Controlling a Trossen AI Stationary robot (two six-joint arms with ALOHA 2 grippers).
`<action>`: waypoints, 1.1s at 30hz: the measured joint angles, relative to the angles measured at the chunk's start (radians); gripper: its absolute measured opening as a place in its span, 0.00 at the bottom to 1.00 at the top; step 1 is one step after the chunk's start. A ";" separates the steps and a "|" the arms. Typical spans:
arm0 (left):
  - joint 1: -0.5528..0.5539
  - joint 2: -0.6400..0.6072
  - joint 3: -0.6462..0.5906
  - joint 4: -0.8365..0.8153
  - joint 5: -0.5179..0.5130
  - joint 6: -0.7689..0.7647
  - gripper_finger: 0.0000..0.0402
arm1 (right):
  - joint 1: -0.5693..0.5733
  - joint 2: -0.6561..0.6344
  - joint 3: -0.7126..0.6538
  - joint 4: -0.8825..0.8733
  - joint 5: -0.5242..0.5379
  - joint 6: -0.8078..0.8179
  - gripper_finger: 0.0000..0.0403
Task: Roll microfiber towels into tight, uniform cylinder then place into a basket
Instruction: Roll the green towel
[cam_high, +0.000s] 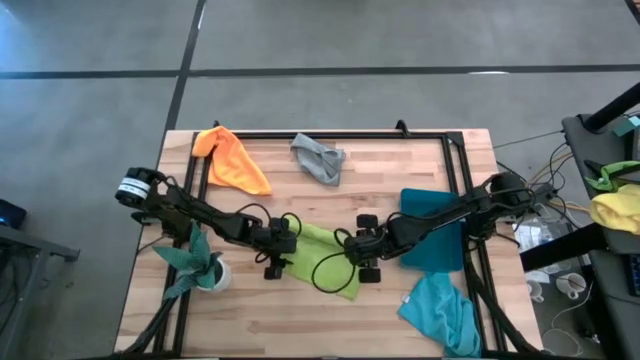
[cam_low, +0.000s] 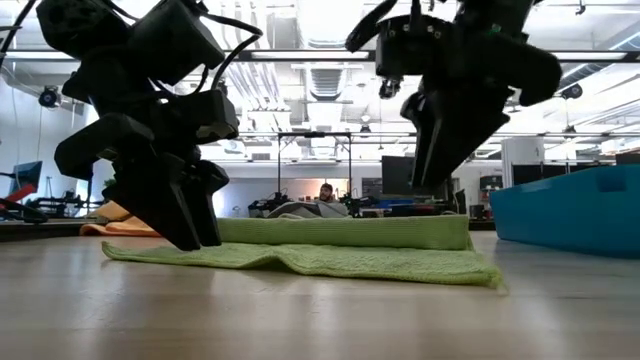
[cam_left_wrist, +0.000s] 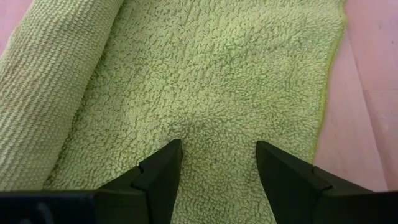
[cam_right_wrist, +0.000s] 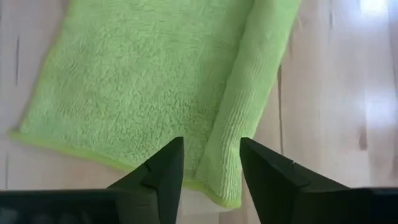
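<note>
The lime green towel (cam_high: 325, 258) lies spread on the table's middle, its far long edge rolled into a low roll (cam_low: 350, 230). My left gripper (cam_left_wrist: 217, 149) stands open at the towel's left end, fingertips down on the flat part. My right gripper (cam_right_wrist: 211, 146) is open and hangs above the right end of the roll (cam_right_wrist: 245, 106), touching nothing. The orange towel (cam_high: 232, 158) and the grey towel (cam_high: 320, 158) lie at the far edge, and the turquoise towel (cam_high: 440, 312) at the near right. The basket (cam_high: 440, 250) stands at the right, under my right arm. My left gripper rests both open fingertips (cam_left_wrist: 171, 152) on the fleecy flat part (cam_left_wrist: 217, 134) of the lime towel, beside the roll. The fingers slant down from the table's left side. The towel lies flat on the table, faintly puckered between the tips.
A leafy plant in a white pot (cam_high: 205, 268) stands near the left arm. A black frame rail (cam_high: 350, 135) runs along the table's far edge. A yellow and green cloth heap (cam_high: 615, 205) sits off the table at the right.
</note>
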 joint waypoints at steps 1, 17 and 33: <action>0.000 0.000 0.000 0.000 0.000 0.000 0.48 | -0.006 0.000 0.000 -0.004 0.000 0.035 0.35; 0.000 -0.004 0.000 -0.004 0.006 0.002 0.48 | -0.017 0.121 -0.022 0.009 0.002 0.227 0.02; 0.033 -0.180 0.003 -0.085 -0.019 0.034 0.48 | -0.019 0.132 -0.018 0.047 0.004 0.213 0.17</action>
